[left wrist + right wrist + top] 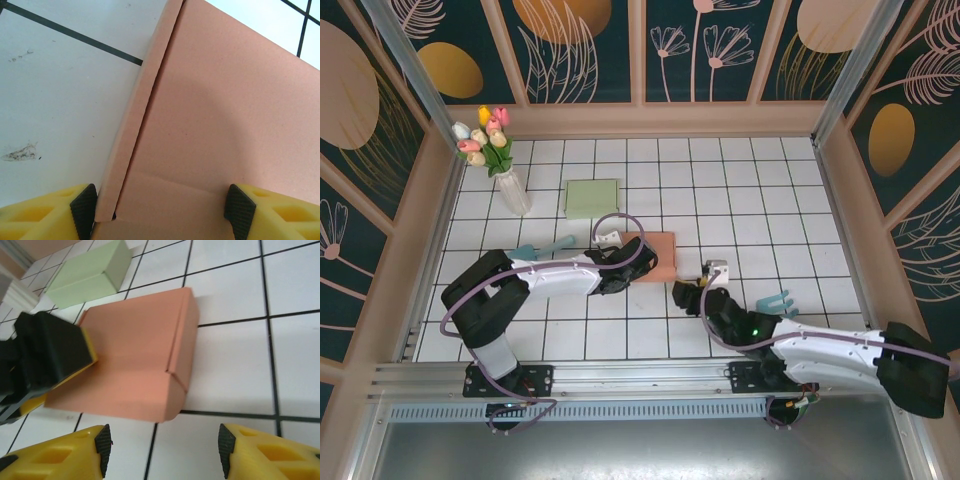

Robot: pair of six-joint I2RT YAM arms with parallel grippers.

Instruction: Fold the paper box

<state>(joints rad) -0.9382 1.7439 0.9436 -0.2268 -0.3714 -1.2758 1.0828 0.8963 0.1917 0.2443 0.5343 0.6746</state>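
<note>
The paper box (661, 256) is salmon pink and lies closed and flat on the white tiled table. My left gripper (629, 266) is open over the box's left part. In the left wrist view its black pads (83, 210) stand wide apart above the lid (225, 110), and a thin dark gap runs between the lid and the left side flap (131, 130). In the right wrist view one left finger (55, 352) rests on the box's top (140, 355). My right gripper (162, 447) is open, with bare tile between its pads, just in front of the box's near right corner. From above, the right gripper (697, 290) sits close to the right of the box.
A pale green box (591, 197) lies behind the pink one, also visible as the green box (90, 275). A glass vase of tulips (506, 175) stands at the back left. Teal hand-shaped pieces lie at the left (540, 248) and right (780, 301). Walls ring the table.
</note>
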